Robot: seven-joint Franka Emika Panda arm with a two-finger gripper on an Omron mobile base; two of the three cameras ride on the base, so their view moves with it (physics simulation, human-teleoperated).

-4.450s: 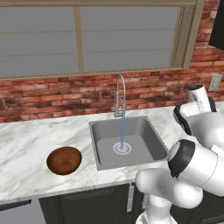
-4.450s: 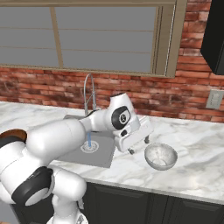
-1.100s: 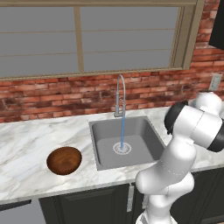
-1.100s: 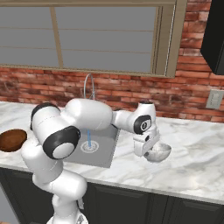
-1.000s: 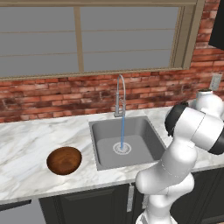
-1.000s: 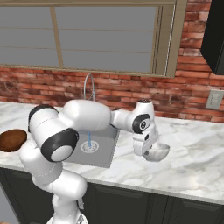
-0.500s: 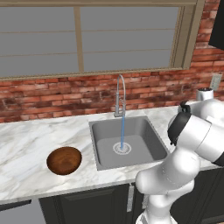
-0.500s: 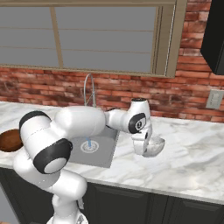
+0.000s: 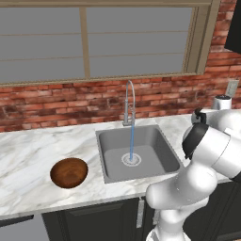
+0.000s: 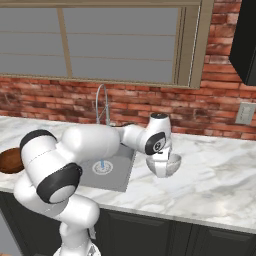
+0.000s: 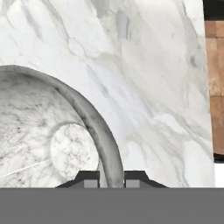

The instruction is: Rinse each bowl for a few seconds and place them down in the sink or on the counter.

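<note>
My gripper point(image 10: 161, 159) is shut on the rim of the pale grey-white bowl point(image 10: 166, 166), which hangs just above the counter point(image 10: 215, 185) beside the sink's right edge. In the hand view the fingertips point(image 11: 92, 177) pinch the rim, with the bowl point(image 11: 39, 131) and its speckled inside to the left and marble counter point(image 11: 144, 65) beyond. The dark reddish-brown bowl point(image 9: 69, 172) rests on the counter point(image 9: 23, 155) left of the sink point(image 9: 160, 150). Water runs from the chrome faucet point(image 9: 129, 101) onto the drain point(image 9: 131, 159).
A brick wall and window back the counter. A wall outlet point(image 10: 244, 113) and a dark upper cabinet point(image 10: 245, 40) are at the right. My own arm spans over the sink point(image 10: 120, 177) and hides part of the brown bowl point(image 10: 9, 160).
The gripper, earlier above the pale bowl on the counter, has closed on its rim. Over the last second it has carried the bowl up and left toward the sink.
</note>
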